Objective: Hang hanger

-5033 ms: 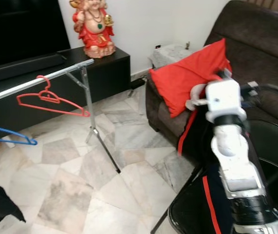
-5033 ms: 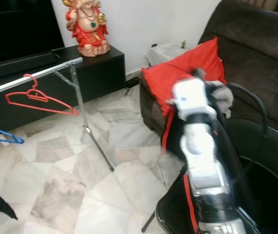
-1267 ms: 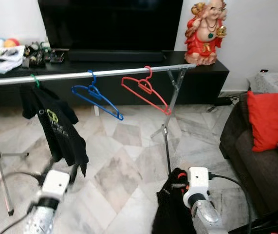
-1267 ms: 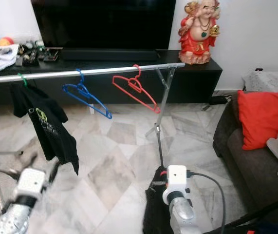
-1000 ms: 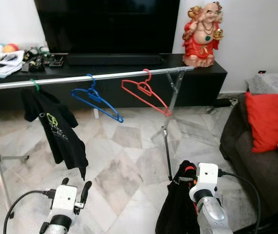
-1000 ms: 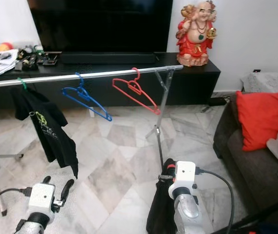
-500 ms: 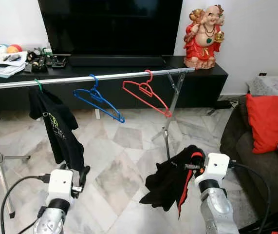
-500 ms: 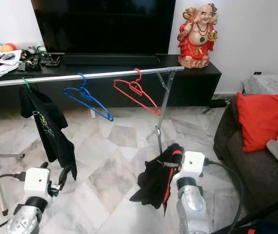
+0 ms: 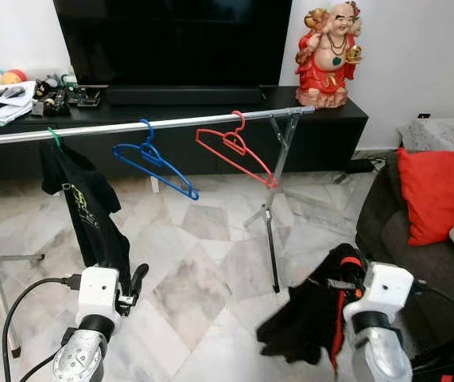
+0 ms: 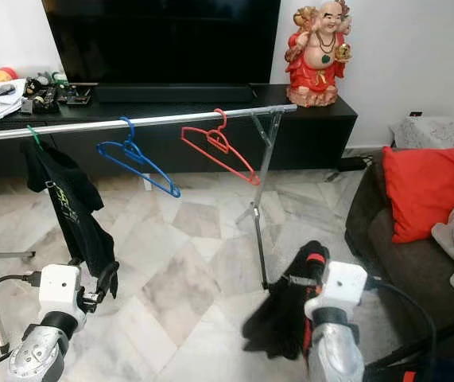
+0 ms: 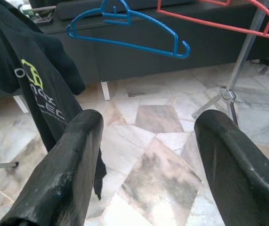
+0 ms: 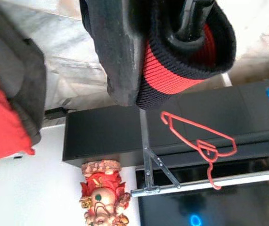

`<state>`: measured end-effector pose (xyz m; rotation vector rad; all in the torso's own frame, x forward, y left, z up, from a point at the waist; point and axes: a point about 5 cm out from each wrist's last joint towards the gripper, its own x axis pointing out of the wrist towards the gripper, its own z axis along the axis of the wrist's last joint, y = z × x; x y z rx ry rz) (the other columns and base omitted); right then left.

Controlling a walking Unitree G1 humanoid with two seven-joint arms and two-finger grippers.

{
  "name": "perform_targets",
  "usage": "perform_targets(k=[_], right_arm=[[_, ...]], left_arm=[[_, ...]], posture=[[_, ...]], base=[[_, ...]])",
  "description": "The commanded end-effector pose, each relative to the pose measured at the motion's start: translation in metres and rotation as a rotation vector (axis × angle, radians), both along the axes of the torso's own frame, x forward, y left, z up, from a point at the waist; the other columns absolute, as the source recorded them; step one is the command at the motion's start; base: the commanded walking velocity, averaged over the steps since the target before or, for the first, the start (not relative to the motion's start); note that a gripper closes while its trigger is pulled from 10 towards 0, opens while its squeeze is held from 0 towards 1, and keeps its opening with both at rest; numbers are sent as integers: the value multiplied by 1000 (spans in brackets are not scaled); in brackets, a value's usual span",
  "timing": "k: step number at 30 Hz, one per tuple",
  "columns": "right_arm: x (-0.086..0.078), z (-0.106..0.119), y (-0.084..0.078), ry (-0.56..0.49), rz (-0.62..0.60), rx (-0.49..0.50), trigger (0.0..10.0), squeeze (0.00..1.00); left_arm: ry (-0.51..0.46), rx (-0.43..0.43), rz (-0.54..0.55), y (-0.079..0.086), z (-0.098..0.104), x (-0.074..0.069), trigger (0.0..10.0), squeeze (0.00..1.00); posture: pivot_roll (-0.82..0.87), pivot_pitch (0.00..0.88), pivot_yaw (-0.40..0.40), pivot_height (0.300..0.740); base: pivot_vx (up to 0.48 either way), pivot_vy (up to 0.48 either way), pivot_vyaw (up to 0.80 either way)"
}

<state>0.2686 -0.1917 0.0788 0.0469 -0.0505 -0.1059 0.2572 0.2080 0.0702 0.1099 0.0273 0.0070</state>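
Black fingers of the right gripper (image 12: 172, 28) pinch a black garment with a red-striped collar (image 9: 314, 314), which hangs low over the marble floor (image 9: 203, 278). Nearby on the left, the left gripper (image 11: 143, 155) is held low with its fingers spread wide and nothing between them. Beyond both, a metal rail (image 9: 171, 123) carries a red hanger (image 9: 234, 147), a blue hanger (image 9: 151, 159) and a black T-shirt (image 9: 87, 207).

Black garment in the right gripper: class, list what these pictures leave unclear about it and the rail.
- Black garment: crumpled in the right gripper, so its type is unclear; whether a hanger is inside is hidden by cloth.
- Rail: far left end cut off by the eye views' edge.
- Shirt print: folds hide part.
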Motion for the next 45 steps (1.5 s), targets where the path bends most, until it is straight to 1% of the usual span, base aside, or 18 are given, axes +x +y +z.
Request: perform_targets(k=[1,7,9,14,17,30,45], right_arm=[[1,8,1,-22,1,-18,10000,0],[4,13,4,-15,-2,-14,10000,0],[7,14,7,-14,3,-14,10000,0],[10,12,13,6,21,-11,10000,0],[11,13,16,0,43,-26,10000,0],[14,15,15,-1,46,-28,10000,0],[17,14,20,5,70,-36,10000,0]], left_arm=[[0,1,-6,1,4,1,10000,0],[-3,-4,-13,2,7,3,10000,0],[-5,-9,-22,0,8,4,10000,0],[4,-16,-27,-3,8,3,10000,0],[7,-19,-31,-4,7,3,10000,0],[9,-23,-39,-6,8,4,10000,0],[11,-27,-37,-7,8,5,10000,0]], posture=[[-1,67,8,740],[1,69,10,740],[4,71,12,740],[5,74,11,740],[6,74,11,740],[8,73,9,740],[12,68,5,740]], base=[[0,0,0],[0,0,0],[0,0,0],[286,0,0],[303,0,0],[305,0,0],[309,0,0]])
